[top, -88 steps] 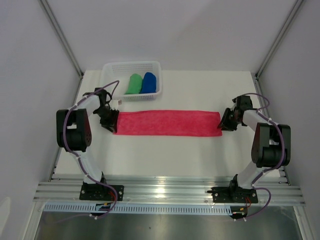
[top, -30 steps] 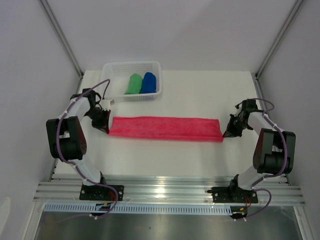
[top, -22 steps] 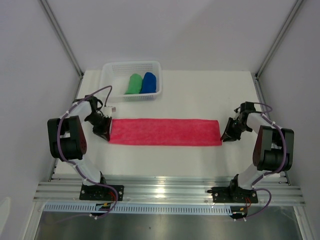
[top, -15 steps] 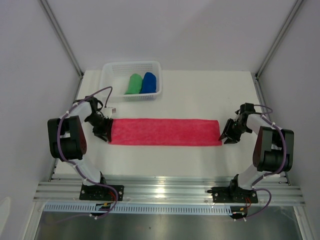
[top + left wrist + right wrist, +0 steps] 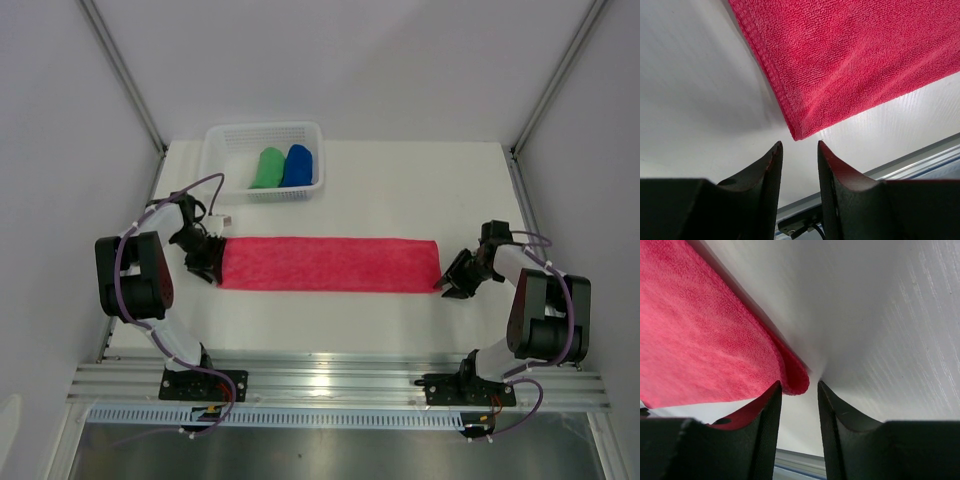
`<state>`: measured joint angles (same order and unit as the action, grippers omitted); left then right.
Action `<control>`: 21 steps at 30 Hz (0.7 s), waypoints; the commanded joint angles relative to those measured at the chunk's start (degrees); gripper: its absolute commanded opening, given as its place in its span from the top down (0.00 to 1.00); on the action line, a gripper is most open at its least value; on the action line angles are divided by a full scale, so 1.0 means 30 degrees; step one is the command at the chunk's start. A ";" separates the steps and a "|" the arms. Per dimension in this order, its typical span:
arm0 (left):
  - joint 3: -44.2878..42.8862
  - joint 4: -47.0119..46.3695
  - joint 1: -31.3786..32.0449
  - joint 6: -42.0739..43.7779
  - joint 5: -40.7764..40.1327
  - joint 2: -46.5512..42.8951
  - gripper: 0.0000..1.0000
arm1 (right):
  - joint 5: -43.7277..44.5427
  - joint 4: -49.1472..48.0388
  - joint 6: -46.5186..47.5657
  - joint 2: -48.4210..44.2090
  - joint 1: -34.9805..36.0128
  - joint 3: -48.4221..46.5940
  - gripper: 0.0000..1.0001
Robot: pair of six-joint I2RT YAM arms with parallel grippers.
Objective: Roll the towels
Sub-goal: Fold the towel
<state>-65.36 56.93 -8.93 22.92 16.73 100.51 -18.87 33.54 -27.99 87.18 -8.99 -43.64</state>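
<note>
A pink-red towel (image 5: 330, 264) lies flat across the white table as a long folded strip. My left gripper (image 5: 207, 262) sits at the strip's left end, jaws open, and the towel's corner (image 5: 797, 134) lies just beyond the fingertips. My right gripper (image 5: 455, 282) stands open at the right end. The towel's curled corner (image 5: 795, 382) rests between its fingertips without being pinched. A green towel (image 5: 267, 167) and a blue towel (image 5: 297, 165) lie rolled side by side in the white mesh basket (image 5: 225, 160).
The basket stands at the back left of the table (image 5: 400, 190). A metal rail (image 5: 340, 380) runs along the near edge, where both arm bases are bolted. Frame posts rise at the back corners.
Both grippers have opened and let go of the pink-red towel's near corners. The strip now lies flatter and straighter. My right gripper has drawn back slightly toward the near edge.
</note>
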 commanded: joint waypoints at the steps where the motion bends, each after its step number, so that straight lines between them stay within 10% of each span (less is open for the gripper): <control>1: -0.0038 -0.0050 -0.0246 -0.0402 0.0369 0.0042 0.63 | 0.0930 -0.1919 -0.1244 0.0005 -0.0107 0.0893 0.62; 7: -0.0477 0.0213 -0.0246 -0.0461 0.0721 -0.0134 0.61 | 0.0901 -0.2596 -0.1540 -0.0143 -0.0720 0.0953 1.00; 21: -0.2499 0.1356 -0.0246 -0.0607 0.1834 -0.0105 0.57 | 0.3738 0.0331 0.2027 -0.2516 -0.6844 -0.3086 1.00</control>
<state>-70.48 59.75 -8.99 22.28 19.90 100.51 -13.19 32.40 -27.42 81.17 -26.89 -47.66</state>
